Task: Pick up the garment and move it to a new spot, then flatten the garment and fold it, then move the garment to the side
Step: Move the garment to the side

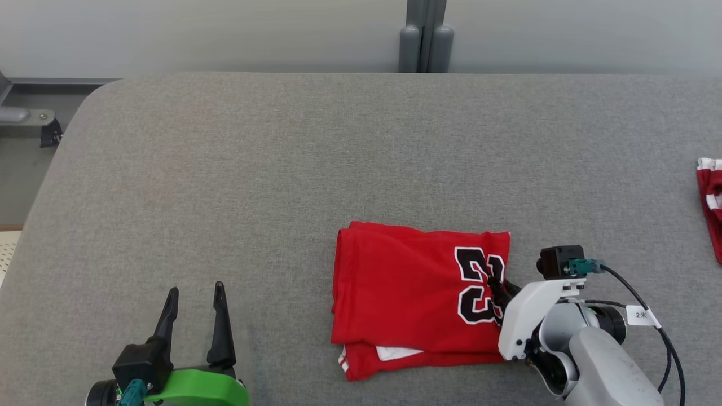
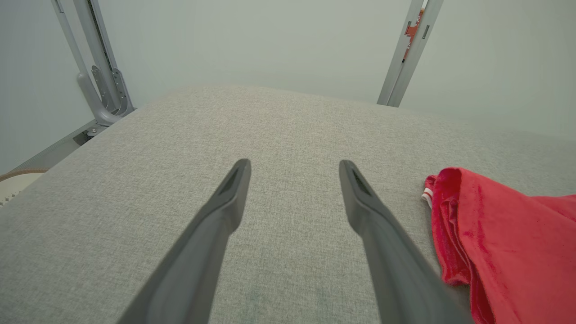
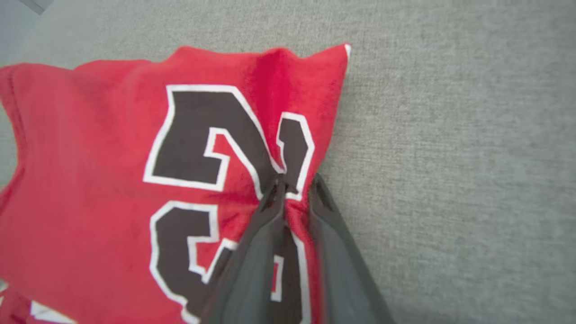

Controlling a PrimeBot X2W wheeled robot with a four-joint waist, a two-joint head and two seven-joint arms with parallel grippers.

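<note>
The red jersey (image 1: pixel 412 293) lies folded into a rough rectangle on the grey table (image 1: pixel 282 169), in the lower middle of the head view, a little to the right of centre. A black number (image 1: pixel 479 285) with a white outline is printed near its right edge. At the bottom edge of the fold, a lower layer with some white trim comes out.

The right gripper (image 1: pixel 497 287) comes in from the lower right of the head view and meets the jersey at its right edge, on the number. In the right wrist view, the two dark fingers of this gripper (image 3: pixel 297 182) stand close together with a ridge of red cloth between them. The cloth around the tips is pulled into small creases, so the gripper is pinching the jersey (image 3: pixel 90 180).

The left gripper (image 1: pixel 196 288) is at the lower left of the head view, well apart from the jersey. Its fingers are spread wide and point up the picture. In the left wrist view, this gripper (image 2: pixel 294 166) has only grey fabric between its fingers, and the jersey (image 2: pixel 508 243) is seen at the lower right.

At the right edge of the head view, a second red garment (image 1: pixel 712 203) with white stripes lies on the table, partly cut off by the frame. A grey metal post (image 1: pixel 426 39) stands behind the table at the top.
</note>
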